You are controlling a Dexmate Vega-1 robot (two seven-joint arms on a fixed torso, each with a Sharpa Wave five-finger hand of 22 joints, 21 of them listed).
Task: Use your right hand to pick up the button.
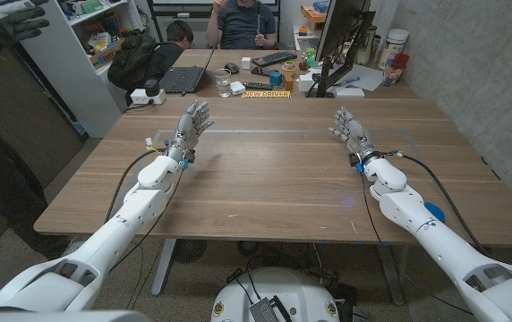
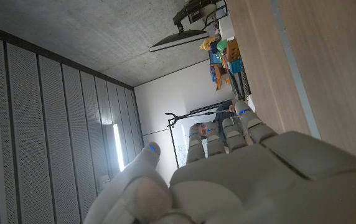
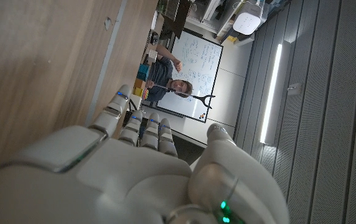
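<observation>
Button [image 3: 107, 23]: tiny pale speck lying on the wooden worktop [image 3: 35, 56], upper left of right wrist frame; too small for detail.

Wooden table [image 1: 265, 179], cluttered desk [image 1: 265, 76] behind, grey concrete wall [image 1: 471, 63].

Left robot hand [image 1: 194, 121] and right robot hand [image 1: 348, 126] upright, fingers apart, over wooden table [image 1: 265, 179]

Laptop [image 1: 183, 79] behind table [image 1: 274, 179]
</observation>
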